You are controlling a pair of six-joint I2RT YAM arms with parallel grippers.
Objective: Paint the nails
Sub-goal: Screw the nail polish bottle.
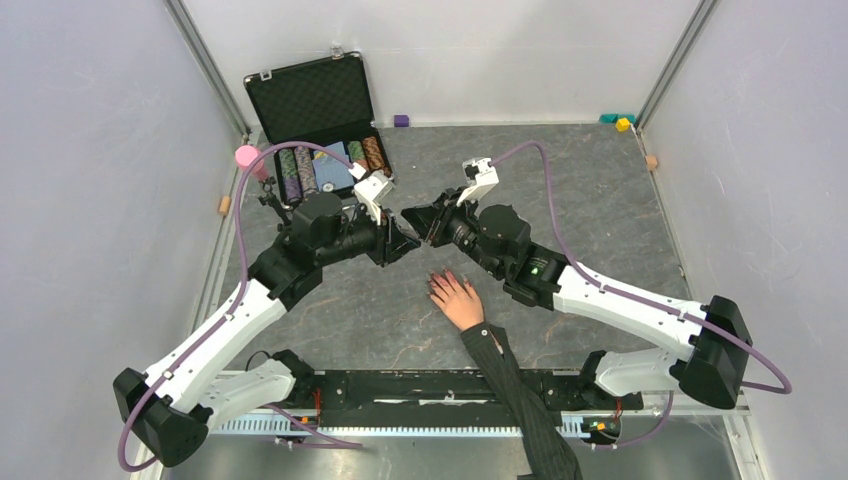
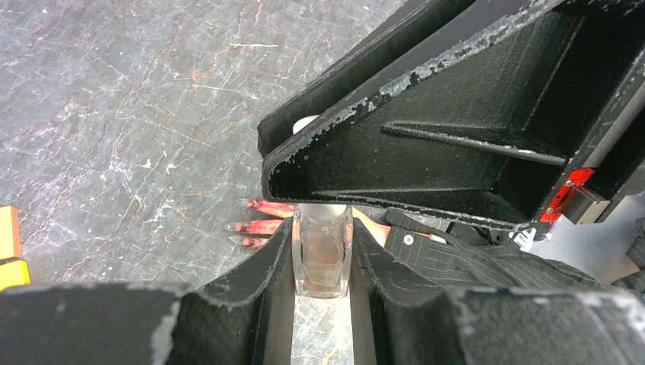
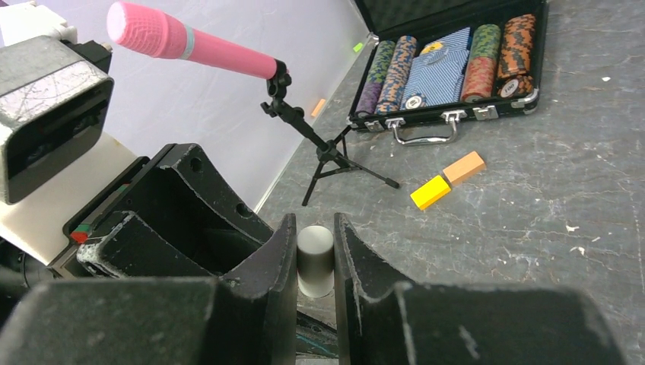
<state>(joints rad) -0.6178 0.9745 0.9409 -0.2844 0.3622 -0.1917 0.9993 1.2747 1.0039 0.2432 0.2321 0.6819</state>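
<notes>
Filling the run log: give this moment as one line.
left gripper: shut on bottle | right gripper: shut on cap | hand: flat on table | nails: reddish

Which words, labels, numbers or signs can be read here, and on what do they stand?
None can be read.
The poker chips and the blue packs in the black case bear only patterns, too small to show any text.
The clear bottle and the grey cap show no label.

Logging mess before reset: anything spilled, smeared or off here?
Yes. In the left wrist view, red polish is smeared along the fingers of the hand, well past the nails and onto skin.
</notes>
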